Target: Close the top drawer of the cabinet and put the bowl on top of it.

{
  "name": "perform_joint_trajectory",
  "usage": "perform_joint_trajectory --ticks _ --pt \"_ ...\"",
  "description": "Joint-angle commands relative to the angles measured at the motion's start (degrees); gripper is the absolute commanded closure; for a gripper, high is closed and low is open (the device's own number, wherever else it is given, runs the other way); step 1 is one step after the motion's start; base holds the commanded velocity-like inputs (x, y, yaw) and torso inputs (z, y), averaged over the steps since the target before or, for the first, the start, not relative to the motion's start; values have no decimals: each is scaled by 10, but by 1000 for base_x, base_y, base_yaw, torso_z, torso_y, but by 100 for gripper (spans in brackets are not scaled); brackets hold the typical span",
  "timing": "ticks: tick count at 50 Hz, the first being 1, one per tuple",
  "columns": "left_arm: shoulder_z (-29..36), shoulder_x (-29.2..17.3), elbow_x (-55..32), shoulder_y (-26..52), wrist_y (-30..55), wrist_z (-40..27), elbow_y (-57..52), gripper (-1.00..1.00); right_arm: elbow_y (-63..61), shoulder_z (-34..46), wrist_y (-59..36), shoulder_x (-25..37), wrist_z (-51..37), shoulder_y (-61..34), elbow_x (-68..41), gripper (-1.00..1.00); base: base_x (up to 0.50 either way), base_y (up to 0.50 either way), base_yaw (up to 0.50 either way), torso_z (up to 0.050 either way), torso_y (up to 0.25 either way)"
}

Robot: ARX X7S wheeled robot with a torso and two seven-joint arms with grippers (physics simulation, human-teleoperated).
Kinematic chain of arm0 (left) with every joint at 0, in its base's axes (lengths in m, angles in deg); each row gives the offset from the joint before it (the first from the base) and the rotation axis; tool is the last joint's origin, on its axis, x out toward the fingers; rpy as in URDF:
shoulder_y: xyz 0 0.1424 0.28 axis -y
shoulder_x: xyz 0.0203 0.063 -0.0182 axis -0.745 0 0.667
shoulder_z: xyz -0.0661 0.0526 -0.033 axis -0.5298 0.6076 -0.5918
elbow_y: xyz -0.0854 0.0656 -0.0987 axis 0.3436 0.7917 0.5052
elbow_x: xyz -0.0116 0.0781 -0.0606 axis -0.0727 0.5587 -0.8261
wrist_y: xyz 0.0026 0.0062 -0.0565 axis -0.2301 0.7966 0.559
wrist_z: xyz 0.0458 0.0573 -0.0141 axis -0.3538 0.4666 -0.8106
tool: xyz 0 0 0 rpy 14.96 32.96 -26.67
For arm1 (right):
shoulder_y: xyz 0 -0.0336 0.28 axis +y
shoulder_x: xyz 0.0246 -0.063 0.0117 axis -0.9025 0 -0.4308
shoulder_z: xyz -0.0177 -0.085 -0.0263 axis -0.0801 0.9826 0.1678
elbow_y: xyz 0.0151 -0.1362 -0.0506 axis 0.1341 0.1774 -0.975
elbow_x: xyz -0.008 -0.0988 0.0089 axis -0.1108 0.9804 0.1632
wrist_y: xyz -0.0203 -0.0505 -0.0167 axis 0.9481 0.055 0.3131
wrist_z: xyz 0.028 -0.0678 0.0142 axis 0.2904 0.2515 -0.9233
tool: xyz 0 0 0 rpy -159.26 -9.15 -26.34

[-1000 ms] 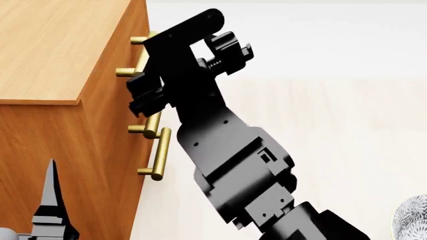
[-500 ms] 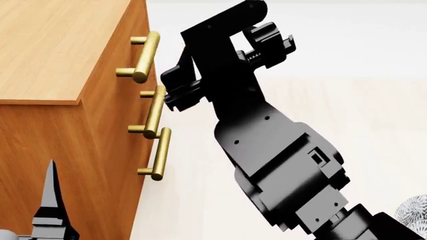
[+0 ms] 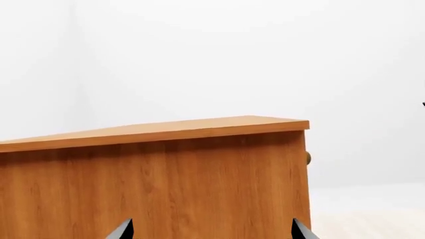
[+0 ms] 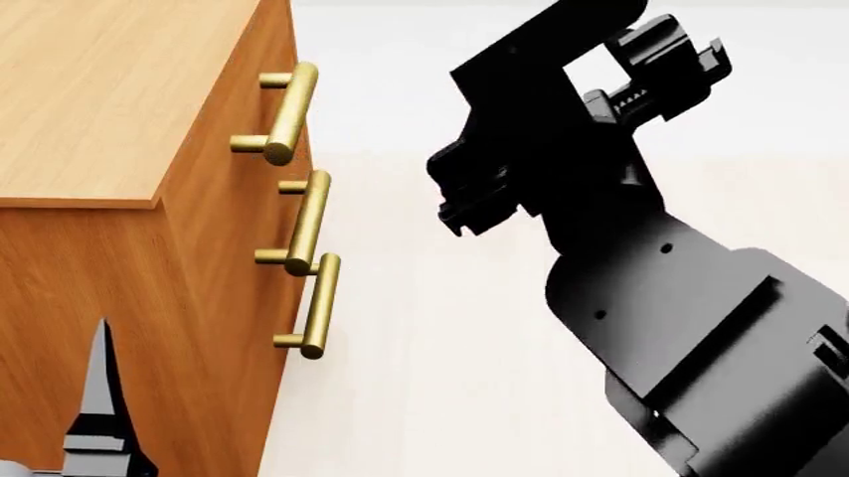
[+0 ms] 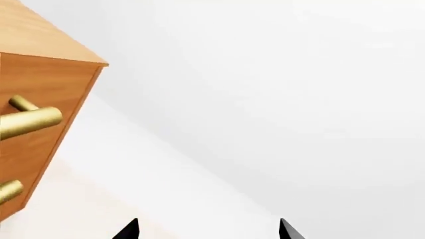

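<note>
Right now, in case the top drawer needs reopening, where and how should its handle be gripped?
Grip the top handle mid-bar, between its two posts, approaching straight from the cabinet front. The slim round bar stands off the wood, leaving room for open fingers to close across it.

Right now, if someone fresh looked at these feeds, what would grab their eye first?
The big black right arm fills the head view's right half, its gripper raised clear of the cabinet. Next, the three brass handles down the cabinet's front edge, the top drawer's handle uppermost. No bowl shows in any view.
</note>
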Motion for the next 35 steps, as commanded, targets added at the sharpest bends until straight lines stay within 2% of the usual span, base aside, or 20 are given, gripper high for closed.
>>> perform_joint_trajectory --ticks 1,18,35 --pt "2 -3 1 -1 3 -5 -7 -100 -149 8 -98 120 -20 -7 -29 -100 0 0 0 0 0" --pt "-1 -6 -6 -5 0 -10 -12 -100 -241 13 -111 227 -40 57 -58 -100 0 0 0 0 0" --pt "9 -5 -2 -4 -10 -13 1 -100 -360 0 -85 414 -90 148 -140 -100 0 0 0 0 0"
